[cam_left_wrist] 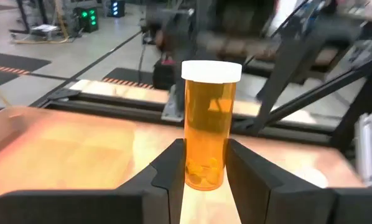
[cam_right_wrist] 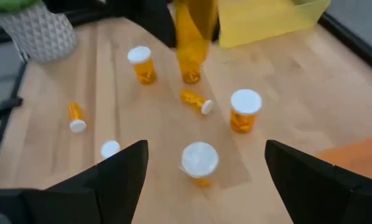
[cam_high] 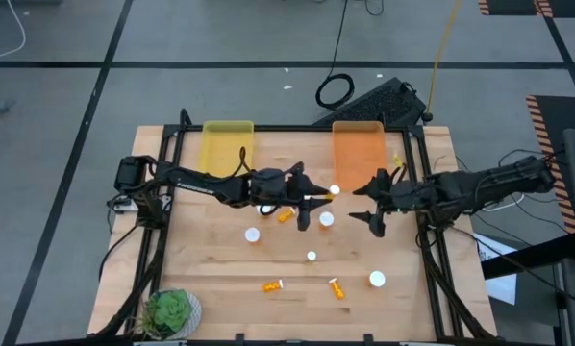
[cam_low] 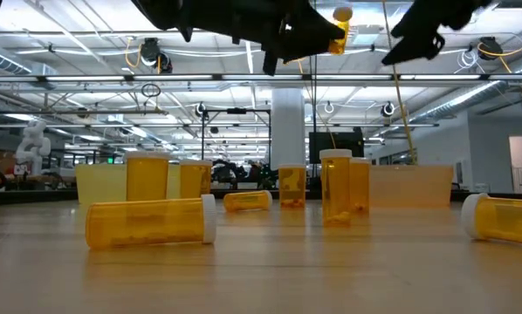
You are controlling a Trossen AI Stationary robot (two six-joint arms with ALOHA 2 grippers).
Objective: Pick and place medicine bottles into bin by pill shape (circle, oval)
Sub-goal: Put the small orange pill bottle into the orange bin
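My left gripper [cam_high: 316, 198] hangs above the table's middle, shut on one medicine bottle [cam_left_wrist: 209, 124], translucent orange with a white cap [cam_high: 335, 190] and pills inside. My right gripper [cam_high: 370, 208] hovers open just to its right, in front of the orange tray [cam_high: 358, 149], with nothing between its fingers [cam_right_wrist: 120, 177]. Several other medicine bottles are on the wooden table: some stand upright on their bases [cam_high: 253, 234] [cam_high: 326, 219] [cam_high: 376, 279], others lie on their sides [cam_high: 286, 216] [cam_high: 272, 285] [cam_high: 337, 286]. The yellow tray [cam_high: 228, 144] sits at the far left. My left gripper pinches the bottle's lower body, near its base [cam_left_wrist: 203, 177], between its two fingers [cam_left_wrist: 172, 171]. The fingers come from the table's left and grip across the bottle. The cap end [cam_left_wrist: 211, 70] sticks out above the fingertips, and the bottle is lifted clear of the table.
A potted plant [cam_high: 170, 312] stands at the near left corner. A black frame [cam_high: 172, 144] runs along the table's edges. Loose bottles are scattered below both grippers [cam_right_wrist: 199, 163] [cam_right_wrist: 244, 111]. Bare wood lies at the near left [cam_high: 211, 274].
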